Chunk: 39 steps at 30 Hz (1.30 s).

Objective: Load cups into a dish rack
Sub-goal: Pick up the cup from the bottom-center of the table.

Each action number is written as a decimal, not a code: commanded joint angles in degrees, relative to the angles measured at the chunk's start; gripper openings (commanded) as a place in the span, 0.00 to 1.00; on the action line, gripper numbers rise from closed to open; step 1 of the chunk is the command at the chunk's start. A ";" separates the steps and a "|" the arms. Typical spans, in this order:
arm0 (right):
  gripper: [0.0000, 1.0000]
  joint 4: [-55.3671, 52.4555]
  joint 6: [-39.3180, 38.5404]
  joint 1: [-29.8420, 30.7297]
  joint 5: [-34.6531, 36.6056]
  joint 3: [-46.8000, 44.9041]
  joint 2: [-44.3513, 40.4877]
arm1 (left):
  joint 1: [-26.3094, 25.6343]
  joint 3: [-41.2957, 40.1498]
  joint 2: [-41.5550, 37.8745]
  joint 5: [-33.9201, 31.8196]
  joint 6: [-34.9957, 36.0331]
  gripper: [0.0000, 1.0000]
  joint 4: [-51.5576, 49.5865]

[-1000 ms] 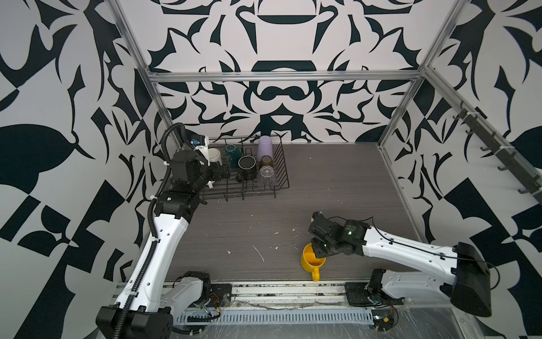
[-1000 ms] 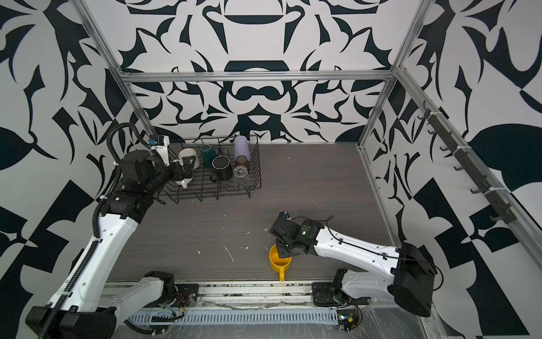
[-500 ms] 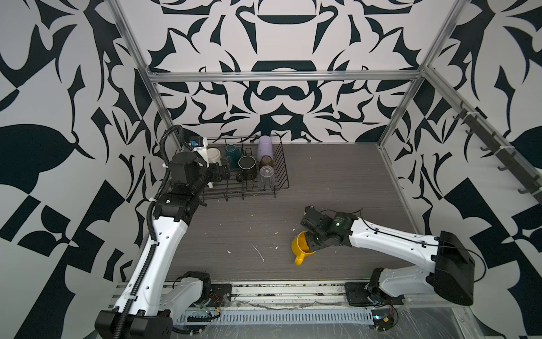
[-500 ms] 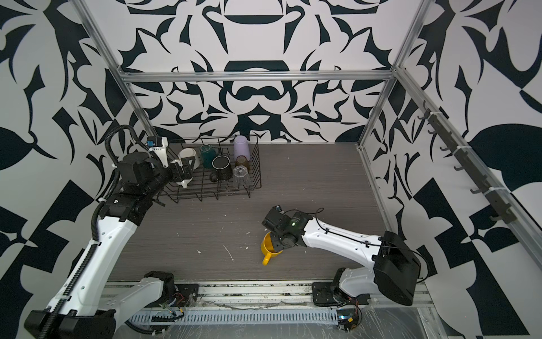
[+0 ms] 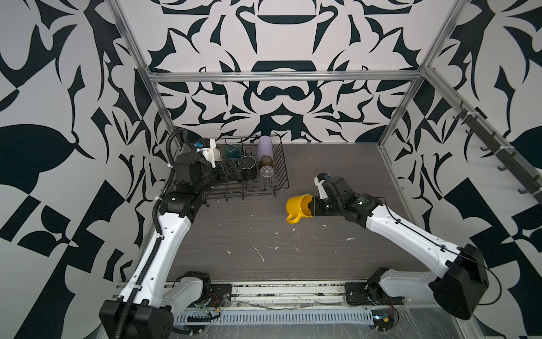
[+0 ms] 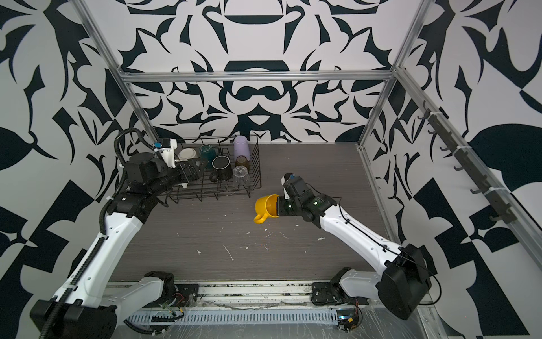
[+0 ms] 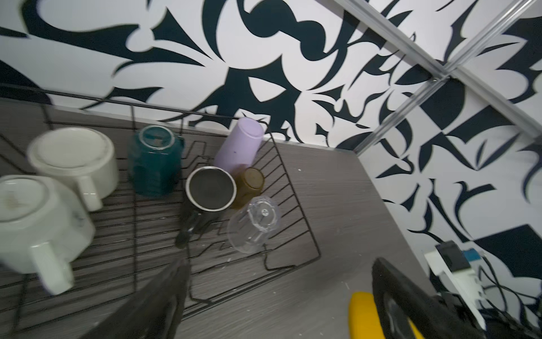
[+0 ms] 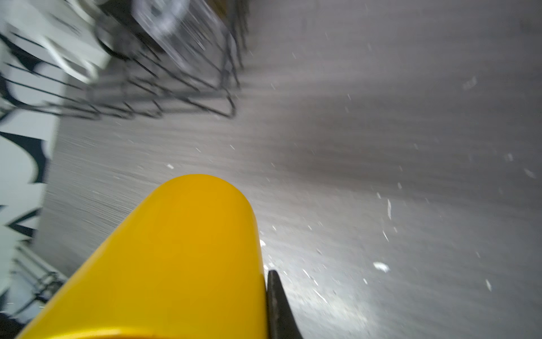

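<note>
Right tool [image 5: 311, 207] grips the yellow mug [image 5: 296, 204] over the flecked grey table [image 5: 264, 232], left tool [image 7: 280, 264] wide, patterned walls [image 5: 278, 102] around

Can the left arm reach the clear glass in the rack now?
Probably yes: the left gripper hangs open over the dish rack, and the clear glass stands uncovered at its corner, black mug close beside.

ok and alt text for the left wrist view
A black wire dish rack holds a cream mug, white mug, teal mug, black mug, lilac tumbler, olive-brown glass and clear glass. The edge of a yellow mug peeks past the open jaws of the left gripper.
</note>
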 commanded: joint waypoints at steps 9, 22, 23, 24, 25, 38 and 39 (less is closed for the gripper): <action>0.00 20.03 -1.28 -1.91 -12.39 4.86 -1.29 | 0.27 -3.30 6.60 24.66 -14.22 0.99 16.04; 0.00 32.60 -0.08 -1.86 -21.97 4.76 -1.09 | -0.93 -7.53 9.17 37.19 -25.12 0.99 31.78; 0.00 33.34 0.10 -1.85 -22.23 4.81 -0.80 | -1.41 -7.49 9.37 37.71 -25.37 0.99 32.16; 0.00 33.97 0.43 -1.91 -22.78 4.86 -0.68 | -1.96 -7.44 9.46 38.14 -25.62 0.99 32.80; 0.00 34.71 0.78 -1.88 -23.27 4.87 -0.54 | -2.41 -7.51 9.46 38.37 -25.71 0.99 33.18; 0.00 43.98 4.74 -1.82 -26.74 3.22 0.90 | -6.59 -6.20 12.77 41.33 -27.75 1.00 36.04; 0.00 44.15 4.84 -1.79 -26.86 3.36 1.13 | -6.89 -6.19 12.84 41.40 -28.20 1.00 36.86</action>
